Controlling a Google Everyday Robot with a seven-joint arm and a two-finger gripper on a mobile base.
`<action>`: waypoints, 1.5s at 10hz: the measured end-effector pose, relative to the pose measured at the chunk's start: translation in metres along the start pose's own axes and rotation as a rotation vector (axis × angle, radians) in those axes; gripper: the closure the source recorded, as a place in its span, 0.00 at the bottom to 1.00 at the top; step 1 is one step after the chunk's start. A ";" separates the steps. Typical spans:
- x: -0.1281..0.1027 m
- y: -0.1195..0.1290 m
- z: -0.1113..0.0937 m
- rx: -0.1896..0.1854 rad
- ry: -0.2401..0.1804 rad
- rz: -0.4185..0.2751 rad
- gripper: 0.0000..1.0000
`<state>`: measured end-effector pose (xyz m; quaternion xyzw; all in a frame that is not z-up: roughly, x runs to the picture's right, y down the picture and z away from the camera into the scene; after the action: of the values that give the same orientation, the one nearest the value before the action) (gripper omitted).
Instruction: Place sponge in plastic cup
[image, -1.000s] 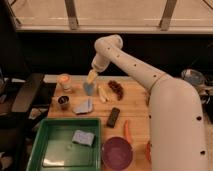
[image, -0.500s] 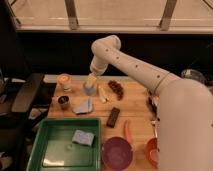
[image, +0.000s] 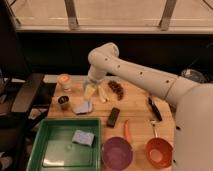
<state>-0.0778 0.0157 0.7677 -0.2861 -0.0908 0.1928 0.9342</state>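
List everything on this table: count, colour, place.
sponge: one, pale blue, table, just in front of the gripper
plastic cup: one, light blue, mostly hidden behind the gripper
orange-and-white cup: one, back left
metal cup: one, dark, in front of that
tray: one, green, front left
cloth: one, blue-grey, in the tray
black block: one, centre
carrot: one, orange, beside the block
purple bowl: one, front
orange bowl: one, front right
arm: one, white
gripper: one, yellowish, low at the back
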 end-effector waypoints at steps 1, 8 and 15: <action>-0.001 0.015 0.003 -0.004 0.012 -0.018 0.20; 0.032 0.095 0.027 -0.021 0.108 -0.126 0.20; 0.029 0.128 0.035 -0.072 0.163 -0.221 0.20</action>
<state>-0.1005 0.1428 0.7251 -0.3224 -0.0522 0.0615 0.9432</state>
